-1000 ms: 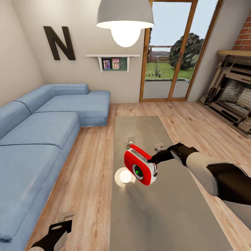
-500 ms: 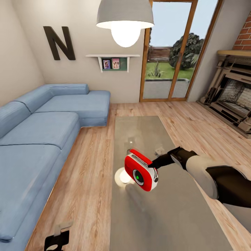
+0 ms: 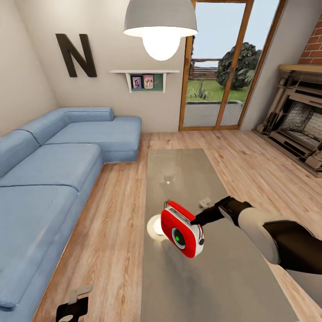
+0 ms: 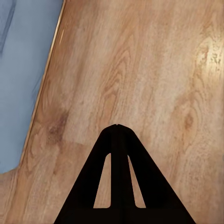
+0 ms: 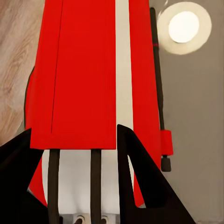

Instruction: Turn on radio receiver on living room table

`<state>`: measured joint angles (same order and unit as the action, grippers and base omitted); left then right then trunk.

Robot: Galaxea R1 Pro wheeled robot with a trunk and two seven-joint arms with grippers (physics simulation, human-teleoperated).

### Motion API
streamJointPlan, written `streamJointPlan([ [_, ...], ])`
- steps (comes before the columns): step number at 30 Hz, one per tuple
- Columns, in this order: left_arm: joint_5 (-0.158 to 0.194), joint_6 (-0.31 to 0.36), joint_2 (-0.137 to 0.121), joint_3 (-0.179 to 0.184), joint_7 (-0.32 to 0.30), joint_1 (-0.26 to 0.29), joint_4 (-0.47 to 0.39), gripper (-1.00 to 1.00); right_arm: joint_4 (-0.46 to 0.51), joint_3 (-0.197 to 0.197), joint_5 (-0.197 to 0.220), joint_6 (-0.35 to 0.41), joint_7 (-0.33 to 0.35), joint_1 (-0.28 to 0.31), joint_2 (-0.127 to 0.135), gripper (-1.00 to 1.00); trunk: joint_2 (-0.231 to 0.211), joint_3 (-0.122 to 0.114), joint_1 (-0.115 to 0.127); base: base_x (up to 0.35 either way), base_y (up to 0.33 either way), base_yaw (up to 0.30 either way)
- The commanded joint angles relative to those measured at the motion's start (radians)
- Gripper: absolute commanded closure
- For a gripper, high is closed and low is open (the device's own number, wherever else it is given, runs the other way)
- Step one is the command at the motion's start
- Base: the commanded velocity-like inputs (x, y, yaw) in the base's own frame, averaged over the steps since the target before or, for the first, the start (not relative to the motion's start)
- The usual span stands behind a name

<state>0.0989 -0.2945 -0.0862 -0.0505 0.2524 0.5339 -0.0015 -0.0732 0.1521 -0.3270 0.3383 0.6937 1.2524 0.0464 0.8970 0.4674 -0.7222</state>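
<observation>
1. The left gripper [image 3: 74, 305] sat cut off at the lower edge of the head view, above the wood floor [image 3: 114, 232]. In the left wrist view [image 4: 117, 128] its two flat black fingers met at one tip, so the jaws were closed on nothing.
2. The right gripper [image 3: 197, 219] reached in from the right on a white and black arm. Its dark fingertips touched the upper right end of the radio receiver [image 3: 181, 229]. In the right wrist view two black fingers [image 5: 140, 177] flanked the radio's end and the jaws appeared closed on it, though the contact points were hidden.
3. The radio was a rounded red box with pale edge trim and a round dial with a green centre. It was tilted and seemed held just above the table [image 3: 214, 277]; its underside was hidden. Up close [image 5: 88, 70] it showed flat red panels, a white stripe and a thin dark handle.
4. The table top was glossy grey, and it mirrored the lamp as a bright round spot [image 3: 156, 226] beside the radio.
5. A small grey piece just beside the right gripper was part of it, too small to make out.
6. Farther off stood a blue cushioned sofa [image 3: 53, 170], then the glass doors [image 3: 219, 67], a brick fireplace [image 3: 299, 125] cut by the right edge, and a black letter N [image 3: 75, 54] on the wall.
</observation>
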Motion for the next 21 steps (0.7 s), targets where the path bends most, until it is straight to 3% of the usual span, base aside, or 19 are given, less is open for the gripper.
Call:
streamJointPlan([
  [1, 0.0, 0.0, 0.0, 0.0, 0.0, 0.0, 0.0, 1.0, 0.001, -0.013, 0.005, 0.001, 0.0, -0.001, 0.0, 1.0, 0.0, 0.0, 0.0, 0.0, 0.0, 0.0],
  [6, 0.001, -0.001, 0.009, 0.001, -0.001, 0.0, 0.0, 1.0, 0.001, -0.013, 0.004, 0.049, -0.002, -0.011, 0.0, 1.0, 0.0, 0.0, 0.0, 0.0, 0.0, 0.0],
  [13, 0.001, 0.0, 0.009, 0.001, -0.001, 0.0, -0.001, 1.0, 0.001, -0.013, 0.004, 0.055, -0.003, -0.013, 0.0, 1.0, 0.0, 0.0, 0.0, 0.0, 0.0, 0.0],
  [18, 0.0, -0.008, 0.038, 0.0, -0.003, -0.024, -0.001, 1.0, 0.001, 0.016, -0.001, 0.028, -0.014, -0.043, -0.028, 1.0, 0.0, 0.0, 0.0, 0.0, 0.0, 0.0],
  [21, -0.001, -0.008, 0.054, 0.0, -0.003, -0.026, -0.001, 1.0, 0.002, 0.014, -0.005, 0.031, -0.001, -0.061, -0.045, 1.0, 0.0, 0.0, 0.0, 0.0, 0.0, 0.0],
])
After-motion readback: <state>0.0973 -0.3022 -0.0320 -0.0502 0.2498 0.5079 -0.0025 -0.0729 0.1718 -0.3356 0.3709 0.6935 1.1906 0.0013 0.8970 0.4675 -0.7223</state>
